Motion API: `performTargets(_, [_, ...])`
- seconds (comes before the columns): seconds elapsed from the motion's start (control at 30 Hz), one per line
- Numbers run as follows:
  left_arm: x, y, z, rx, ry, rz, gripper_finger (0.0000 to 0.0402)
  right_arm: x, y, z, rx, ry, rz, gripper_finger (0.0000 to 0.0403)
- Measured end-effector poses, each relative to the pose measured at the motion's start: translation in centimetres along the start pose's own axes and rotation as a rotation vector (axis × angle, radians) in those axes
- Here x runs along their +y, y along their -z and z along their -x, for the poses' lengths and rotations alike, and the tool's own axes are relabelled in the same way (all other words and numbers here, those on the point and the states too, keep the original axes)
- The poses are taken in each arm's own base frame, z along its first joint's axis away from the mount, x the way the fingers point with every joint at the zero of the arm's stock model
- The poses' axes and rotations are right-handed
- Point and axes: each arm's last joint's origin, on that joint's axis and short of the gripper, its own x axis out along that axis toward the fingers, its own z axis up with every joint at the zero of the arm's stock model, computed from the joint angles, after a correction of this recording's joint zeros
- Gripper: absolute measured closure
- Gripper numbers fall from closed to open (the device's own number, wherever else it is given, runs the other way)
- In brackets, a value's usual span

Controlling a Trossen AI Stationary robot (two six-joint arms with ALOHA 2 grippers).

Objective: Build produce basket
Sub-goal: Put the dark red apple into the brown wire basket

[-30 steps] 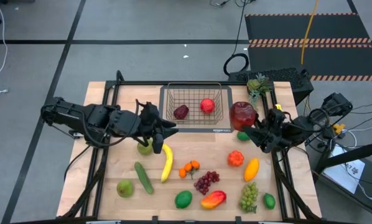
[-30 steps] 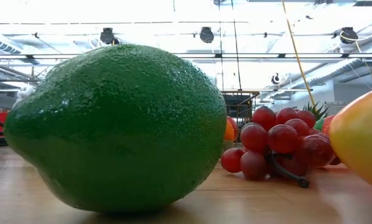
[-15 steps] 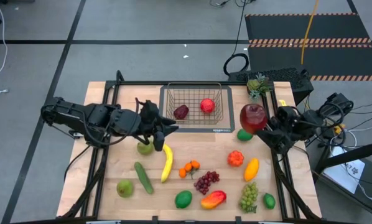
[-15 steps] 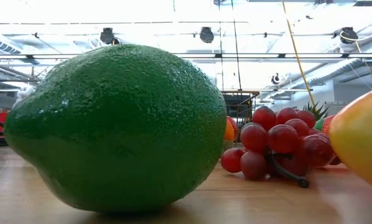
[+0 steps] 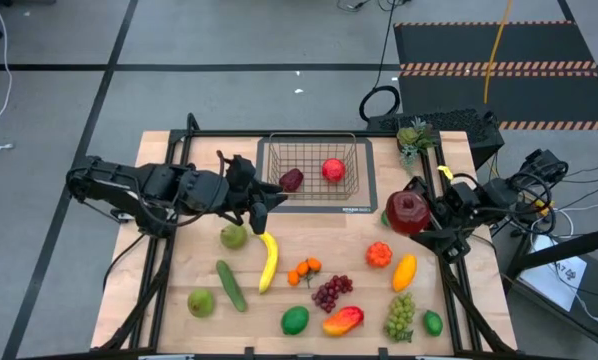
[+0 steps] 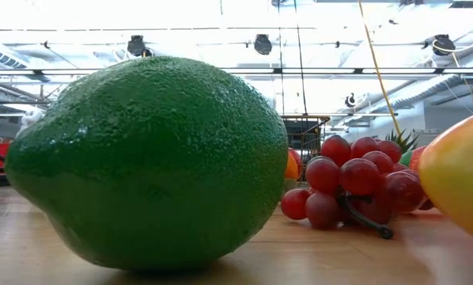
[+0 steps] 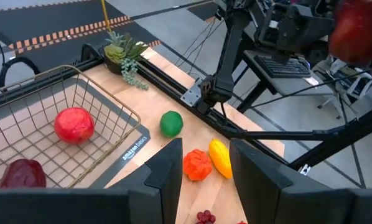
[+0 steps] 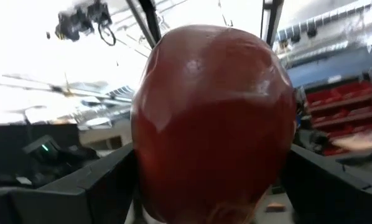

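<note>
A large dark red apple (image 5: 408,212) is gripped between the fingers of the right pincer (image 5: 420,213), held above the counter (image 5: 179,275) at about 3 o'clock from the counter's centre, just beside a green lime (image 5: 391,217). In the right wrist view the apple (image 8: 214,121) fills the space between the two dark fingers.

The left pincer (image 5: 260,203) is seen with its fingers parted and nothing between them, at about 9 o'clock from the centre, high above the counter, behind a green pear (image 5: 233,236) and the top of a banana (image 5: 269,262).

The wire basket (image 5: 313,167) is set at 12 o'clock on the counter, and in it are a red apple (image 5: 333,170) and a dark red fruit (image 5: 291,180).

Spread toward 6 o'clock are a cucumber (image 5: 231,285), purple grapes (image 5: 330,293), green grapes (image 5: 400,316) and a mango (image 5: 342,320).
</note>
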Motion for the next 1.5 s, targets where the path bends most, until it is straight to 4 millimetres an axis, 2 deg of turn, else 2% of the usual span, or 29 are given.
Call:
performTargets(0.3, [0.02, 0.02, 0.0, 0.002, -0.002, -0.008, 0.0268, -0.01, -0.05, 0.03, -0.002, 0.001, 0.346, 0.0062])
performTargets(0.57, [0.05, 0.06, 0.0, 0.006, -0.004, -0.013, 0.0268, -0.06, -0.19, 0.03, -0.013, 0.027, 0.413, 0.0062])
performTargets(1.03, [0.66, -0.36, -0.34, -0.003, -0.031, -0.035, 0.0268, -0.07, -0.63, 0.18, -0.044, 0.035, 0.381, 0.0062])
performTargets(1.5, [0.85, -0.37, -0.69, -0.001, -0.045, -0.035, 0.0268, -0.32, -0.78, 0.28, -0.06, 0.109, 0.066, 0.0062])
